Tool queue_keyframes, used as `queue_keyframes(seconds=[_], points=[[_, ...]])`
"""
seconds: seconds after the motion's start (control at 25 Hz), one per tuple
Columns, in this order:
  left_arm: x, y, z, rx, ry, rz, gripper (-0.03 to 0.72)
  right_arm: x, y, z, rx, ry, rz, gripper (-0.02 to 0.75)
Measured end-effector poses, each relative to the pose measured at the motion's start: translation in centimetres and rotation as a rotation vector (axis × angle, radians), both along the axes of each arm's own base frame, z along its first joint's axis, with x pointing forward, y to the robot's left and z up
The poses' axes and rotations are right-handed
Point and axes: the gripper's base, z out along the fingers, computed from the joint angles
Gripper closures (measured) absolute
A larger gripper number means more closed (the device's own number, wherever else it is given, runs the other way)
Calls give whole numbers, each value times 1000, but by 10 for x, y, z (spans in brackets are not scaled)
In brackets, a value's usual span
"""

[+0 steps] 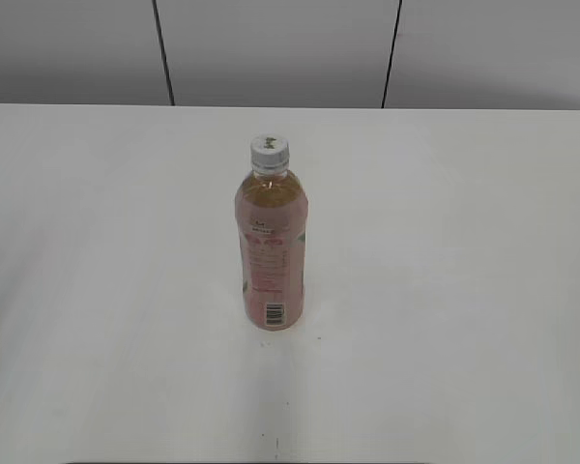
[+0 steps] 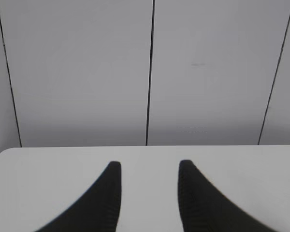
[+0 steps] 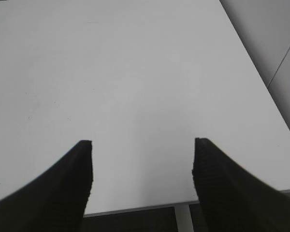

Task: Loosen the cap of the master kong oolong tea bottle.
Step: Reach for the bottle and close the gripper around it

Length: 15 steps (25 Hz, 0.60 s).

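Note:
The master kong oolong tea bottle (image 1: 271, 251) stands upright near the middle of the white table (image 1: 445, 290) in the exterior view. It is slim, clear, filled with amber tea, with a pink label and a barcode panel. Its white ribbed cap (image 1: 269, 148) sits on top. Neither arm shows in the exterior view. My left gripper (image 2: 150, 166) is open and empty over bare table. My right gripper (image 3: 142, 145) is open and empty above the table's edge. The bottle shows in neither wrist view.
A grey panelled wall (image 1: 271, 48) with dark seams runs behind the table; it also shows in the left wrist view (image 2: 87, 72). The right wrist view shows the table's near edge and a white leg (image 3: 182, 217).

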Motion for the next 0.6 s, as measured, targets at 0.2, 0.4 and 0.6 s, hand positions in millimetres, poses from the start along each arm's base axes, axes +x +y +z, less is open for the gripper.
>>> queue_keyframes(seconds=[0.2, 0.4, 0.6], points=[[13, 0, -19, -13, 31, 11, 446, 0, 0, 0, 0, 0, 0, 244], [30, 0, -27, -9, 60, 22, 446, 0, 0, 0, 0, 0, 0, 244], [50, -1, -35, 0, 102, 32, 446, 0, 0, 0, 0, 0, 0, 244]])
